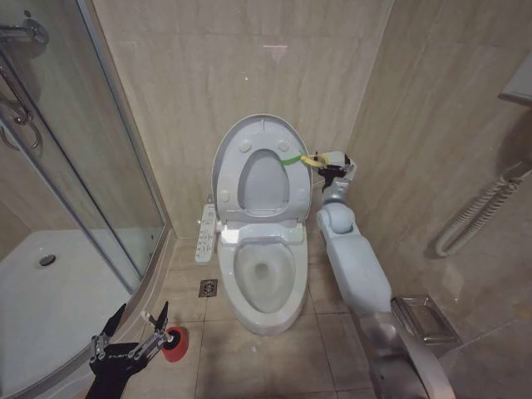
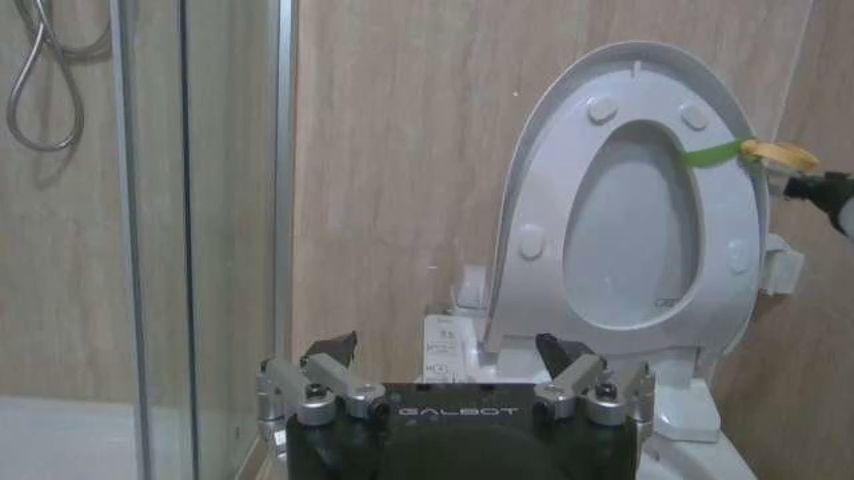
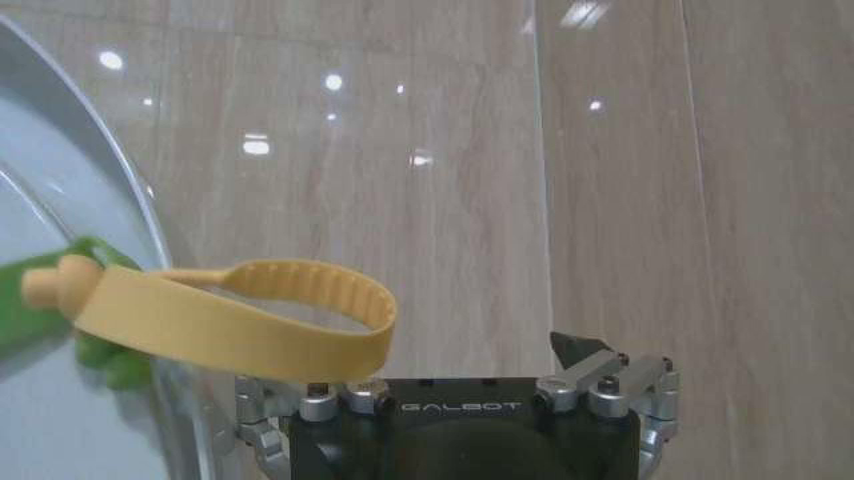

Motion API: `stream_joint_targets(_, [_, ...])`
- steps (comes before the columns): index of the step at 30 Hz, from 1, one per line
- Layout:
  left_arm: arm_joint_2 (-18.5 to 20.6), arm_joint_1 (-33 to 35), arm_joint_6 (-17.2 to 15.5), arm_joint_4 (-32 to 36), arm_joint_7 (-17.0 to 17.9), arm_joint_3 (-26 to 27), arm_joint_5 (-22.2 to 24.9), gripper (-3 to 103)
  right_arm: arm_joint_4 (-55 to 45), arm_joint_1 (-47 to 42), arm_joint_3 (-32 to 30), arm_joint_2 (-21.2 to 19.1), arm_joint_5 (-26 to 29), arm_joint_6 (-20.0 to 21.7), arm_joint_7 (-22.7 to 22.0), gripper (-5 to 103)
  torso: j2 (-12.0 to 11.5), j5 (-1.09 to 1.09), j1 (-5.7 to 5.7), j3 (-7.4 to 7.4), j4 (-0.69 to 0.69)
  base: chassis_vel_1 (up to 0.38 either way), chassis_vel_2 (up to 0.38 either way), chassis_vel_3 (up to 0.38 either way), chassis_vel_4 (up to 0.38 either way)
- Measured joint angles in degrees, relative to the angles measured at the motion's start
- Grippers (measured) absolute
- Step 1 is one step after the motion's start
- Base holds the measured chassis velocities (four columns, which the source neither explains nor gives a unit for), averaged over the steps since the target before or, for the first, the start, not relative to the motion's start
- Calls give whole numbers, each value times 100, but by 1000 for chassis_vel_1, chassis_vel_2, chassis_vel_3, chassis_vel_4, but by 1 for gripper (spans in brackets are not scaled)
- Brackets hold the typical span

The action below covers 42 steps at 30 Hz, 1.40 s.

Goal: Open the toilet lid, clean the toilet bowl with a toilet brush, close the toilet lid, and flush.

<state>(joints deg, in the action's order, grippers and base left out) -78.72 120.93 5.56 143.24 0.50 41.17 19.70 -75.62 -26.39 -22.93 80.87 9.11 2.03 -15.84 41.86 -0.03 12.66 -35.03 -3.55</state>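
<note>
Toilet bowl: white oval basin, uncovered. Toilet lid: white oval, raised upright behind the bowl against the wall, yellow-green strap loop on its edge. Right gripper: beside that loop, jaws apart. Left gripper: left of the bowl, jaws apart, high above the red holder cup.

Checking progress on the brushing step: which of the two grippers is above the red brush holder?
The left gripper, open and well above the floor and the red holder. The right gripper is up at the raised toilet lid's yellow strap loop.
</note>
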Motion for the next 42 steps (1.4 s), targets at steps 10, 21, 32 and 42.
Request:
stream_joint_targets(10, [0, 0, 0, 0, 0, 0, 0, 92, -1004, -839, 74, -387, 474, 311, 32, 100, -1, 2, 1, -2, 2, 0, 0, 0, 0])
stream_joint_targets(21, [0, 0, 0, 0, 1, 0, 0, 92, -2387, -2485, 45, -1062, 908, 422, 81, 100, -3, 7, 3, -4, 4, 0, 0, 0, 0])
stream_joint_targets(32, [0, 0, 0, 0, 0, 0, 0, 92, -2822, -3425, -217, -1202, 965, 189, 81, 100, -3, 4, 2, -3, 6, 0, 0, 0, 0])
stream_joint_targets(42, [0, 0, 0, 0, 0, 0, 0, 92, -2323, -3052, -465, -977, 319, -271, -365, 100, -3, 4, 3, -3, 5, 0, 0, 0, 0])
